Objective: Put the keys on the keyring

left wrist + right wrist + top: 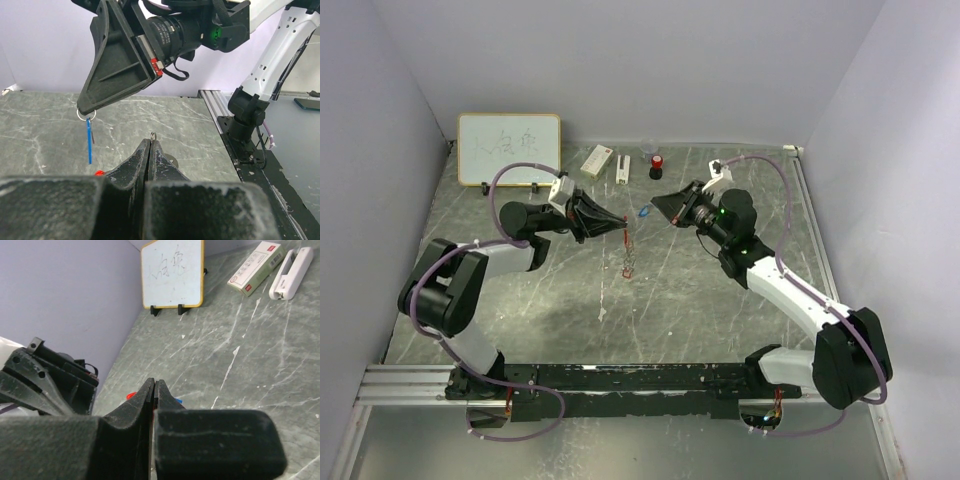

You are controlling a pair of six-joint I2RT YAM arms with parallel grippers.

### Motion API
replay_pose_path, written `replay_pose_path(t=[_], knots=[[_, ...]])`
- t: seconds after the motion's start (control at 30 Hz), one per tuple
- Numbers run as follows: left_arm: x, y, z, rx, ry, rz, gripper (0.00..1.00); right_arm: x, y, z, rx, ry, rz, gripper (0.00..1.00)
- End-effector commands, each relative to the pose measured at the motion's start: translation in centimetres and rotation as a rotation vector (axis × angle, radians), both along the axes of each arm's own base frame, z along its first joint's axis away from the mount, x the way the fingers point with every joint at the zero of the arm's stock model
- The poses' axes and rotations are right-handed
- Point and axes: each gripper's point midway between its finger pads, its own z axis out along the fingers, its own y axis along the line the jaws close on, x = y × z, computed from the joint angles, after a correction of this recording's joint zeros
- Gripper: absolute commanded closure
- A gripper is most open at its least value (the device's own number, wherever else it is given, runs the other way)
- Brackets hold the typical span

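My left gripper [620, 222] is shut on the keyring. The thin metal ring [153, 135] pokes out past its closed tips [150, 145]. The red strap [625, 238] and grey strip [629, 265] hang down below it above the table. My right gripper [655, 207] faces it a short way to the right, shut, with the blue key [643, 212] at its tip. In the left wrist view the blue key [90, 142] hangs edge-on from a small ring under the right gripper [86, 111]. A red bit [130, 395] shows beside the right gripper [154, 385]; I cannot tell if it is the red key.
A small whiteboard [508, 148] stands at the back left. A white box [596, 160], a white stapler-like piece [622, 168] and a red-and-black bottle [656, 165] lie at the back middle. Walls close in on both sides.
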Motion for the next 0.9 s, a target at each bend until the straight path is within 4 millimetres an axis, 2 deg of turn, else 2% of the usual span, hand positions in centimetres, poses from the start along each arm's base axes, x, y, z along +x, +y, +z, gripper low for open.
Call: replay_pose_path(t=[0.0,0.2,0.3,0.5,0.87], knots=[[-0.8,0.0,3.9,-0.143,-0.271,0.019,0.93,-1.5,0.7,1.9,0.05,-0.04,0.05,1.0],[-0.6,-0.4,3.7,-0.148,-0.265,0.021,0.93,-2.6,1.4,1.8,0.044,-0.031,0.085,1.0],[-0.7,-0.4,3.8,-0.151,-0.267,0.022,0.93,-3.6,2.5,1.5,0.032,-0.022,0.123,1.0],[-0.6,-0.6,3.8,-0.15,-0.266,0.026,0.93,-4.3,3.4,0.7,0.02,-0.005,0.148,1.0],[-0.5,-0.7,3.8,-0.137,-0.271,0.049,0.93,-5.1,3.9,0.5,0.004,0.003,0.151,1.0]])
